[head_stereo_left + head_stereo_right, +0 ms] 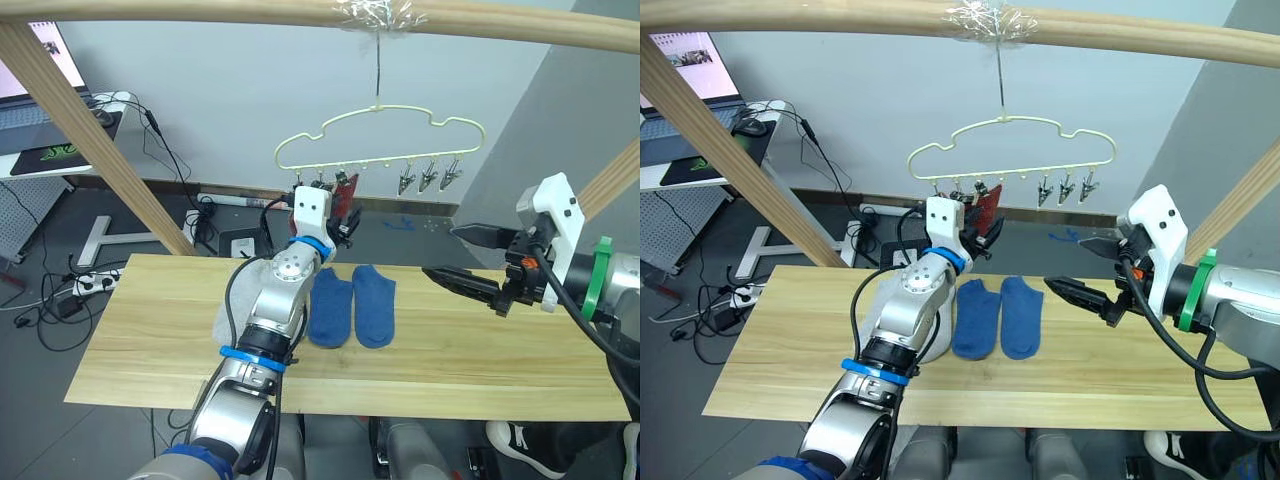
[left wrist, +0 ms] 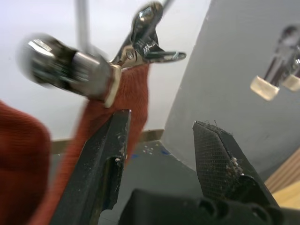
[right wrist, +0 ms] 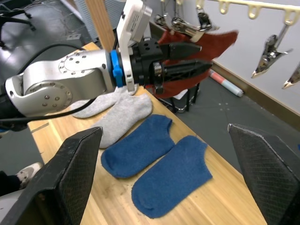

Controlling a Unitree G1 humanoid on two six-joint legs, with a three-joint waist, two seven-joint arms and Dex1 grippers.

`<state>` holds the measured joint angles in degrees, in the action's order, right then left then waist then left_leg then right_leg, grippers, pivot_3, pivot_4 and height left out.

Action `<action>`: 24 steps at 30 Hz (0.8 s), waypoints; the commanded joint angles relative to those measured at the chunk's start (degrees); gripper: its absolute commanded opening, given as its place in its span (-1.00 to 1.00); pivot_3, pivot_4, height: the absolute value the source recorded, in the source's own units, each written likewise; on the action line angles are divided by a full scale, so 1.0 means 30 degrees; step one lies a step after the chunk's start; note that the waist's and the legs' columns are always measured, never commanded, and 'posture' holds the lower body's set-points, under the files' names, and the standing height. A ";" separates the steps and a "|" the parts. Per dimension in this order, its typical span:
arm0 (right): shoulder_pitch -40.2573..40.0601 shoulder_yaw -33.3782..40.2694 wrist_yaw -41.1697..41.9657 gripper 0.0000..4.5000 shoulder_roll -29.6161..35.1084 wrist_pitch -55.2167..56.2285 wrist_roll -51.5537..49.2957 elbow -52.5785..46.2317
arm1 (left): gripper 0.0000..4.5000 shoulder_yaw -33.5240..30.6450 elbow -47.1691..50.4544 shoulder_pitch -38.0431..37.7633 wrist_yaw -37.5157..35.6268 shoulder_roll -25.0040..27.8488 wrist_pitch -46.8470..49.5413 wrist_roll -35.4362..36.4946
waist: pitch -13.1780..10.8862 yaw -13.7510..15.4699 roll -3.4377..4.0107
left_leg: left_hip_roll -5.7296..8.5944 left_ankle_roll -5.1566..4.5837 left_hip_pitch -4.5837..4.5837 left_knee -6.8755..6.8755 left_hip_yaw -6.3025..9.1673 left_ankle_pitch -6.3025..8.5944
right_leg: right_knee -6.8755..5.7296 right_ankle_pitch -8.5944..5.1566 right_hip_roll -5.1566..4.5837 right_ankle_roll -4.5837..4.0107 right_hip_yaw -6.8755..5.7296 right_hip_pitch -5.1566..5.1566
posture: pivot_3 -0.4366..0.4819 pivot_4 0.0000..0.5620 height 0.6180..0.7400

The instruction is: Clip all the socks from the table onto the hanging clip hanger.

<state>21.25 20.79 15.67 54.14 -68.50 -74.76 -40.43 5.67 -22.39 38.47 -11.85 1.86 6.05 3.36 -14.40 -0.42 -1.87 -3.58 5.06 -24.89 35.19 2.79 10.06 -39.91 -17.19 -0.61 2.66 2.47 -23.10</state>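
Clipping step: the rust-red knit sock (image 3: 187, 70) already sits in a small metal clip (image 2: 140, 33) on the thin pale yellow-green cloud-shaped wire clip hanger (image 1: 380, 135), so I'd check the bite is solid before backing off.
Left gripper (image 2: 161, 154): black fingers spread apart, one finger touching the red fabric, not squeezing it. Pull away gently so the hanger doesn't swing.
Grey sock: soft light grey ankle sock (image 3: 117, 119) lies flat on the pale wooden plank table (image 1: 150, 330), partly under the left arm.
Blue socks: two blue knit ankle socks (image 1: 352, 305) side by side, mid-table, flat.
Right gripper (image 1: 465, 255): fingers wide open, empty, hovering above the table's right part.
Free clips: three more (image 1: 428, 178) hang empty on the right.
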 commanded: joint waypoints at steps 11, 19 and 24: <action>-0.0688 0.0355 -0.1007 0.99 0.1137 0.1701 -0.1351 -0.0336 | 0.06 -0.1043 0.0888 0.0866 0.1025 -0.0255 -0.0847 -0.0126 | 0.0000 -0.0179 0.0000 | 0.0000 -0.0002 0.0000 0.0001 -0.0001 -0.0001 | -0.0002 0.0001 0.0000 0.0002 0.0003 0.0000 | -0.12 -0.30 1.00; -0.1205 0.0350 -0.1424 0.99 0.1453 0.2146 -0.1798 -0.0378 | 0.06 -0.1126 0.0485 0.1031 0.1661 -0.0222 -0.1155 -0.0604 | 0.0000 -0.0211 0.0000 | 0.0001 -0.0003 0.0000 0.0003 -0.0003 -0.0002 | -0.0001 0.0001 0.0000 0.0004 0.0005 0.0000 | -0.14 -0.29 1.00; -0.1538 0.0371 -0.1666 0.99 0.1728 0.2446 -0.2065 -0.0380 | 0.06 -0.1044 0.0594 0.0649 0.1803 -0.0183 -0.0721 -0.0868 | 0.0000 -0.0267 0.0000 | 0.0000 -0.0003 0.0001 0.0003 -0.0007 -0.0003 | -0.0003 0.0001 0.0000 0.0004 0.0009 0.0001 | -0.14 -0.29 1.00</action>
<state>16.76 20.71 11.02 58.35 -62.74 -80.06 -40.40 2.04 -22.37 40.53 -6.76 1.61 4.39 1.28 -14.40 -1.22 -1.87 -3.57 5.05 -24.89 35.20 2.77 10.05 -39.92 -17.19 -0.61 2.67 2.50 -23.10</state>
